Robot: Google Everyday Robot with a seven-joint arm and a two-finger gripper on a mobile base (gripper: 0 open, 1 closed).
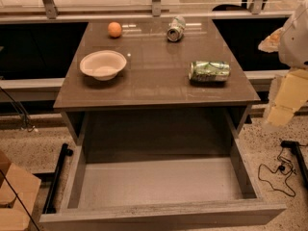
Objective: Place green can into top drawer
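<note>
- Green-and-white can, the green can [209, 71], is lying on its side on the glossy brown-grey tabletop [154, 88], close to the right edge.
- Below the table's front, the top drawer [159, 211] stands pulled wide open, pale grey floor in plain view, worn front edge nearest the camera.
- Over at the far right, the gripper [288, 97] hangs off the table's right side, pale cream, apart from the can. Released or clenched? Released.
- White bowl [103, 64] sits upright on the left.
- A small orange [114, 29] rests at back left.
- A silver-grey can [175, 29] lies at the back, well apart from the green one.
</note>
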